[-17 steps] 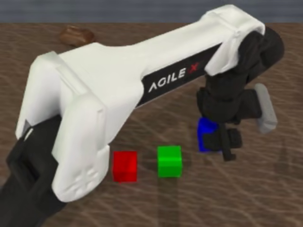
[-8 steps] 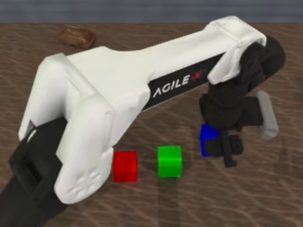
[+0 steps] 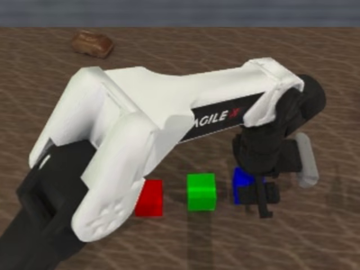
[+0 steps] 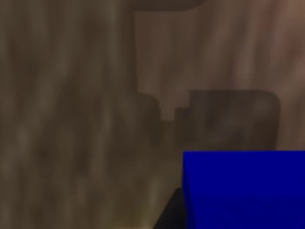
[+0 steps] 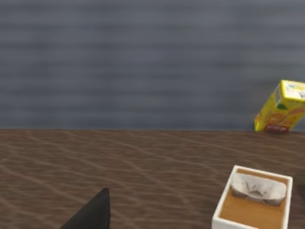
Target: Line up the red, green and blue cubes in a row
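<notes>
The red cube (image 3: 149,198) and the green cube (image 3: 201,192) sit side by side on the brown table, with a small gap between them. The blue cube (image 3: 242,186) is to the right of the green one, at about the same gap and in line with both. My left gripper (image 3: 254,193) reaches down over the blue cube and is shut on it. In the left wrist view the blue cube (image 4: 243,190) fills the near corner, with a dark finger (image 4: 172,215) against its side. My right gripper (image 5: 93,217) is parked out of the top view, away from the cubes.
A brown lump (image 3: 91,43) lies at the table's back left. The right wrist view shows a yellow carton (image 5: 283,107) at the far table edge and a white box (image 5: 224,210) with a tan inside nearer by. My left arm's white forearm (image 3: 169,107) spans the table's middle.
My left gripper has carried the blue cube toward the table's front, down into line with the red and green cubes. Those two have not moved.
</notes>
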Available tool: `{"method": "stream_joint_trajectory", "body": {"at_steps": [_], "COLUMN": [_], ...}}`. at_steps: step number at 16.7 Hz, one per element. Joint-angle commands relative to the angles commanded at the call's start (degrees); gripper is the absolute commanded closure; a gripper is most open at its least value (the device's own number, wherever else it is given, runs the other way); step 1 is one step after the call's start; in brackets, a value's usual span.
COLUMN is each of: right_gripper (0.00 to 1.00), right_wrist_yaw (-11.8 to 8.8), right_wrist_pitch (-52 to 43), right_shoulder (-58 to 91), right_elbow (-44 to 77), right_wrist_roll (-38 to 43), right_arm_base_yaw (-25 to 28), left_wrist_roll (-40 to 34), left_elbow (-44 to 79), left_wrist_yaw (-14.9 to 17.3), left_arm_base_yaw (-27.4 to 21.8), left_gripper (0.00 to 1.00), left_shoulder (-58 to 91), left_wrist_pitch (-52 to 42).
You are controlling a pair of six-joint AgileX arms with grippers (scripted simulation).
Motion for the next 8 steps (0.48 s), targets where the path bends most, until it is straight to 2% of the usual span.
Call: {"method": "stream_joint_trajectory", "body": {"at_steps": [2, 8], "right_gripper": [0.0, 0.0], "right_wrist_yaw": [0.0, 0.0], "right_wrist_pitch": [0.0, 0.0], "right_shoulder": [0.0, 0.0], "right_elbow": [0.0, 0.0], "right_wrist_roll": [0.0, 0.0], "right_arm_base_yaw": [0.0, 0.0], "left_wrist_roll": [0.0, 0.0], "left_elbow": [0.0, 0.0], "left_wrist_yaw": [0.0, 0.0], "left_arm_base_yaw": [0.0, 0.0], "left_gripper": [1.0, 0.55], "left_shoulder": [0.0, 0.0], "left_wrist_pitch": [0.0, 0.0]}}
